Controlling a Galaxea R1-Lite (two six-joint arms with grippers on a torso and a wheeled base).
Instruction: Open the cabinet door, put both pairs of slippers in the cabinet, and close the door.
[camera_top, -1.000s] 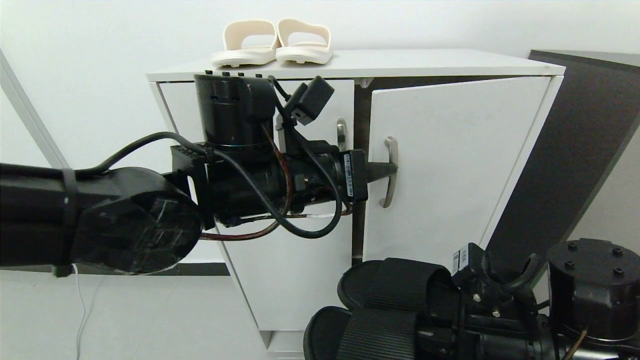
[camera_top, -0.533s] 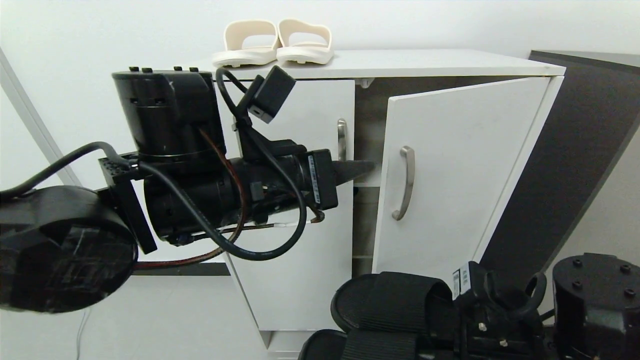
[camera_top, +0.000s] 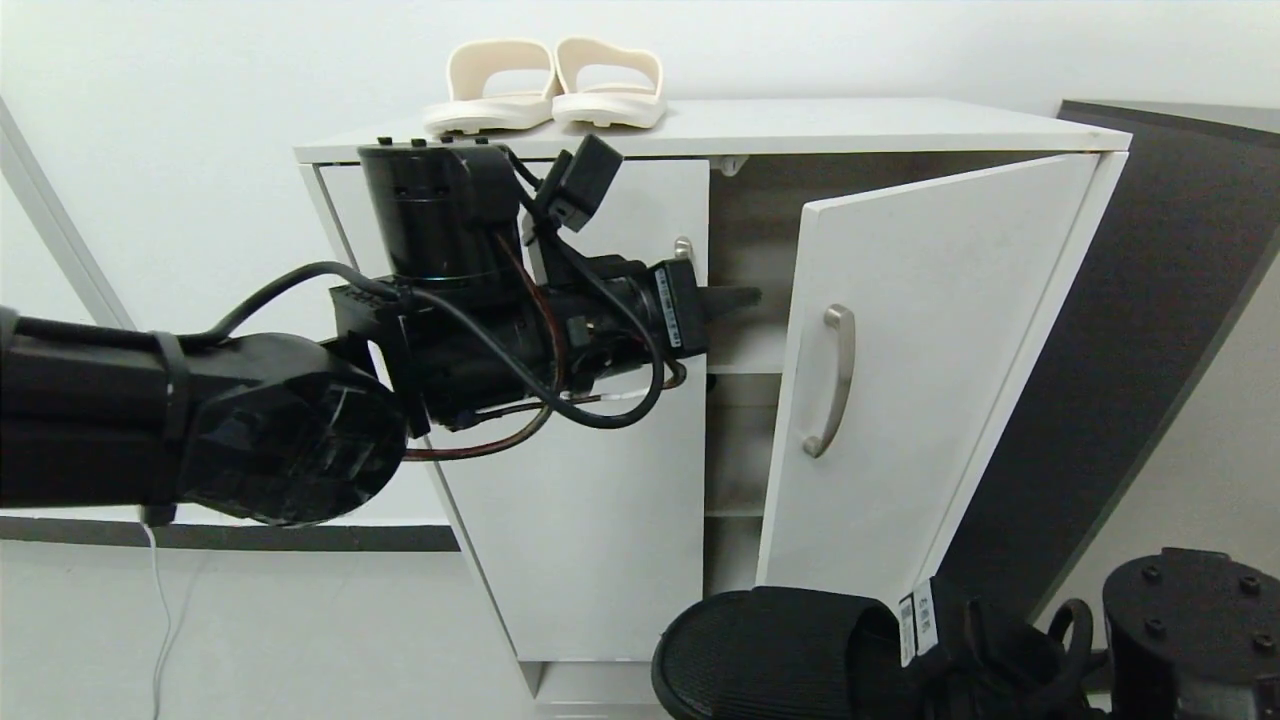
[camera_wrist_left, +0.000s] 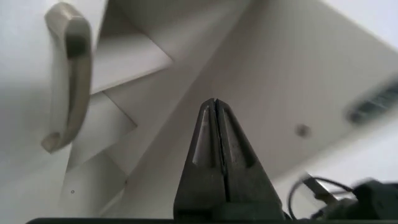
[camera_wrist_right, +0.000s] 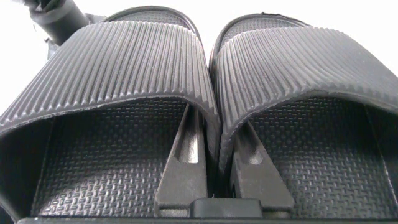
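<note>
Cabinet door (camera_top: 930, 350) ajar, shelves (camera_top: 742, 368) too dim to judge; your left gripper (camera_wrist_left: 215, 124) pinched shut, empty; right gripper (camera_wrist_right: 216, 130) clamping the black slippers (camera_wrist_right: 137, 62).

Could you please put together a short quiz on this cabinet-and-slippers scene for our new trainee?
1. True or false: the right-hand white cabinet door is fully shut.
2. Where does the cream pair of slippers lie? A: on top of the white cabinet; B: inside it; C: on the floor.
3. Fill in: the right gripper is shut on the ___ ribbed-strap slippers.
Key: 1 false; 2 A; 3 black.
</note>
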